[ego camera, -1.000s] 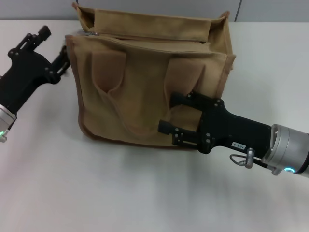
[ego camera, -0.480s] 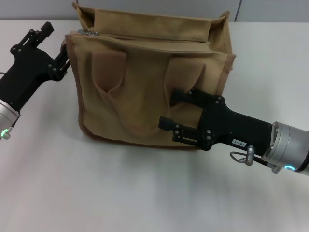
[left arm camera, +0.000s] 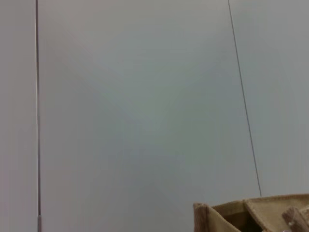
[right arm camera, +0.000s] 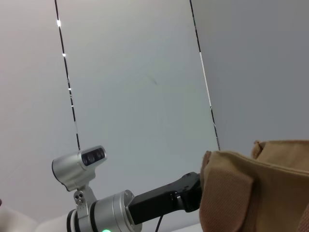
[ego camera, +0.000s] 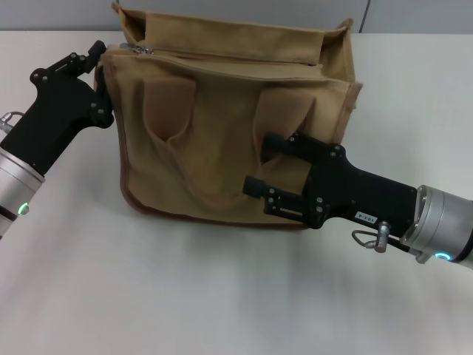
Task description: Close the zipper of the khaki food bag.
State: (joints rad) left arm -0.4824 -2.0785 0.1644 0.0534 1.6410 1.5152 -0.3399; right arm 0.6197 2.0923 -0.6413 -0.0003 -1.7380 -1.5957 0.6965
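Because the zipper (ego camera: 222, 58) slider sits at the khaki food bag's (ego camera: 222, 140) far-left corner, the left gripper (ego camera: 100, 70) is placed there, jaw state unclear; the right gripper (ego camera: 266, 166), jaws apart and empty, is set against the near face as a brace.

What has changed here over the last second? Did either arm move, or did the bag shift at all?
The left tool has moved in toward the khaki food bag, from off its left side up against the top left corner, near the zipper slider. It has not visibly taken hold of anything. The right tool stayed at the bag's front face, barely shifting, and the bag has not moved on the table.
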